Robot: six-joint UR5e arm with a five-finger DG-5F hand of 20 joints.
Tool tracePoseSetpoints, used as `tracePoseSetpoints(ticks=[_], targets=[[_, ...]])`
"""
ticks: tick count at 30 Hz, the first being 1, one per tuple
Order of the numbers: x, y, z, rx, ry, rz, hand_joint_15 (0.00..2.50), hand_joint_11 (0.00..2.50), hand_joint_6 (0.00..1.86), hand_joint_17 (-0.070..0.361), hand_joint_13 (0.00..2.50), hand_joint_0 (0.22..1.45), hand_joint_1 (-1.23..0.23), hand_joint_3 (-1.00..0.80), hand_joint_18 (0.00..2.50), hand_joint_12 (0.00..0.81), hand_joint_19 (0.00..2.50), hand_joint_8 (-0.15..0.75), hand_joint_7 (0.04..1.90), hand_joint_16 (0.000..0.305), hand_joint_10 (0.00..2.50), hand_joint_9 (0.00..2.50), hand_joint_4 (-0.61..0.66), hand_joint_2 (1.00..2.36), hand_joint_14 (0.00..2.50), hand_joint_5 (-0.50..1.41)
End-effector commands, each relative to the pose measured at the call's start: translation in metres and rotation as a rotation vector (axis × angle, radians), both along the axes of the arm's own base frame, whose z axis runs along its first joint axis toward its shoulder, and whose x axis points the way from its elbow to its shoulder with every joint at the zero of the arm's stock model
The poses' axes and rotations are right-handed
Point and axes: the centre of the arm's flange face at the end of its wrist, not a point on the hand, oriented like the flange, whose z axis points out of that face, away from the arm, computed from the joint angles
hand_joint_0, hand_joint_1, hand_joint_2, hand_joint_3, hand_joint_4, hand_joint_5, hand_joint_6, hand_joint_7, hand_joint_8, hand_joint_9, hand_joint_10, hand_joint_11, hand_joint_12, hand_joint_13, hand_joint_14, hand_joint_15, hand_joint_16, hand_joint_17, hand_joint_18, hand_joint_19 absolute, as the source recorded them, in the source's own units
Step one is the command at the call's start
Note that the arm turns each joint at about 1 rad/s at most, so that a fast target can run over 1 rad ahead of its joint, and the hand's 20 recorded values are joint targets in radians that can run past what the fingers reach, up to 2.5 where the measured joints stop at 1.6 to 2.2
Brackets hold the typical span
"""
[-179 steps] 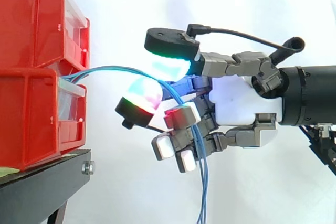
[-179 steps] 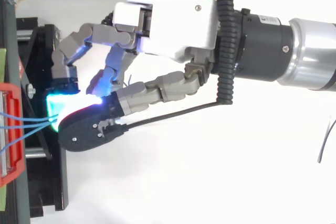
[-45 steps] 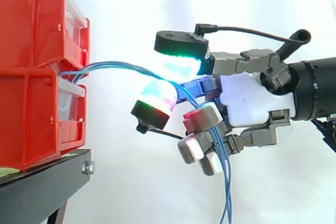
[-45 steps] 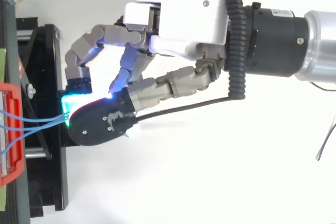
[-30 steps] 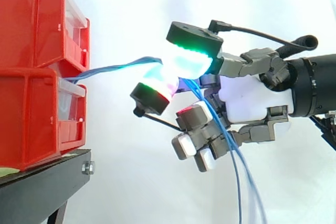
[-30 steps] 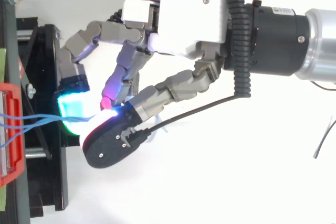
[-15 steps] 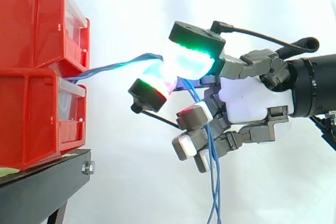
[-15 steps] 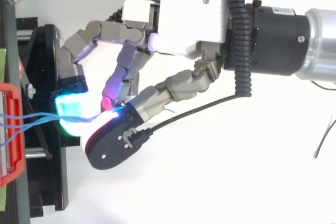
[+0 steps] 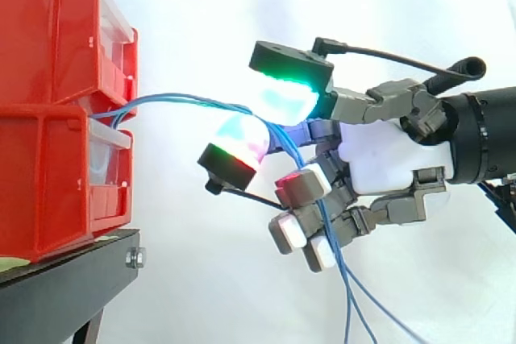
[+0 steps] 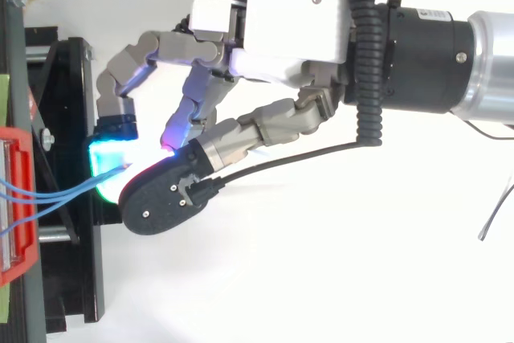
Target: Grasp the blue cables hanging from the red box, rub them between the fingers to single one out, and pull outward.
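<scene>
White curtain behind everything, plain and bright. At the left of the side view, two red bins stacked: upper bin on lower bin, both on a black stand with a bolt at its front corner. From above, the stand runs as a dark frame down the left edge, with the red bin front just inside it. Blue cables leave the front of the stack where the two bins meet, rise in a shallow arch and run right, clear of the stand. The arm comes in level from the right, and the robot hand has its white palm facing the bins. Two fingertips meet on the cables: a green-glowing pad on top and a pad glowing cyan with red beneath it, with the strands nipped between them. So the robot hand is grasping the cables by a pinch. Past the pinch the cables drop steeply, crossing the other, curled fingers, and fan apart towards the bottom edge. From above, the cables converge from the bin into the cyan glow at the pinch, and the robot hand reaches left, well short of the bins.
</scene>
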Motion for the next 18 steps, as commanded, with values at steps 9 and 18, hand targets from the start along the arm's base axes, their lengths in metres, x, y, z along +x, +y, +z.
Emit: tracePoseSetpoints(ticks=[9, 18], targets=[[-0.0010, -0.0007, -0.0012, -0.001, 0.008, -0.001, 0.72, 1.01, 0.87, 0.117, 1.00, 0.60, -0.62, -0.48, 0.84, 0.387, 0.84, 0.304, 0.95, 0.052, 0.02, 1.23, 0.05, 1.00, 0.02, -0.15], [-0.0011, -0.0031, -0.0010, 0.007, 0.006, -0.005, 0.73, 1.00, 0.88, 0.117, 1.01, 0.61, -0.56, -0.40, 0.85, 0.388, 0.85, 0.308, 0.97, 0.052, 0.03, 1.24, 0.05, 1.01, 0.03, -0.15]])
